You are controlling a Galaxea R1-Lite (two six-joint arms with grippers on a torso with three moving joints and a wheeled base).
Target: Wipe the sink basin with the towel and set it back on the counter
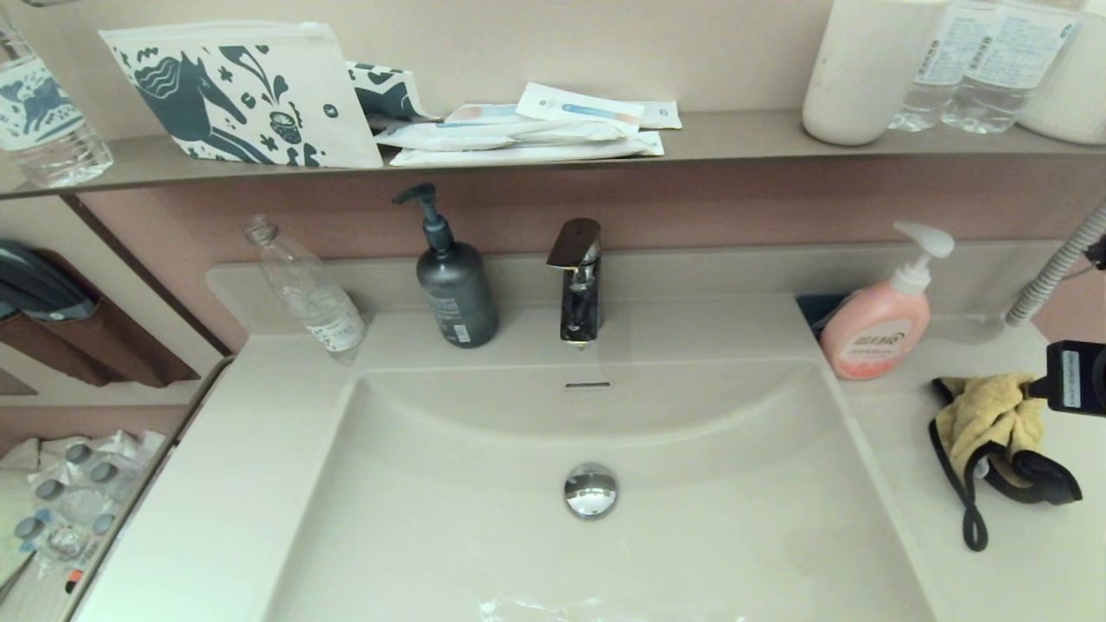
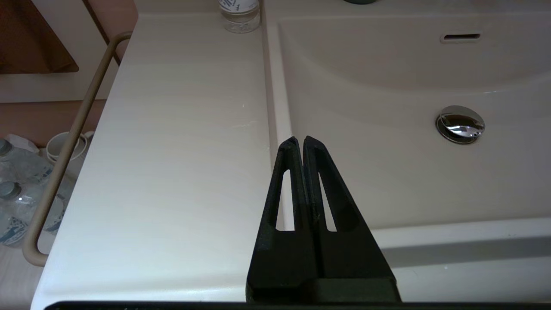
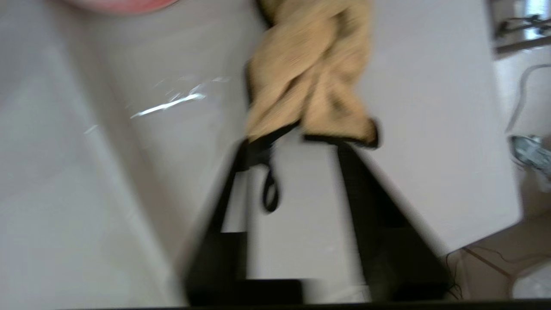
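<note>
The mustard-yellow towel [image 1: 985,415] lies crumpled on the counter [image 1: 1020,570] to the right of the sink basin [image 1: 691,536], with its black loop trailing toward the front. In the right wrist view my right gripper [image 3: 295,148] is closing. Its two fingers are still apart at the towel [image 3: 310,77], and the towel's black loop lies between them. The right arm's black wrist block [image 1: 1074,377] shows at the head view's right edge. My left gripper [image 2: 299,138] is shut on nothing, above the basin's left rim [image 2: 271,107]. The basin holds only its chrome drain plug [image 1: 591,490].
A pink soap bottle [image 1: 877,333] stands just behind the towel. A grey pump bottle [image 1: 455,289], a dark faucet [image 1: 577,281] and a clear plastic bottle [image 1: 307,289] stand along the back ledge. A ribbed hose [image 1: 1054,268] hangs at the right. A towel bar [image 2: 64,150] runs along the counter's left side.
</note>
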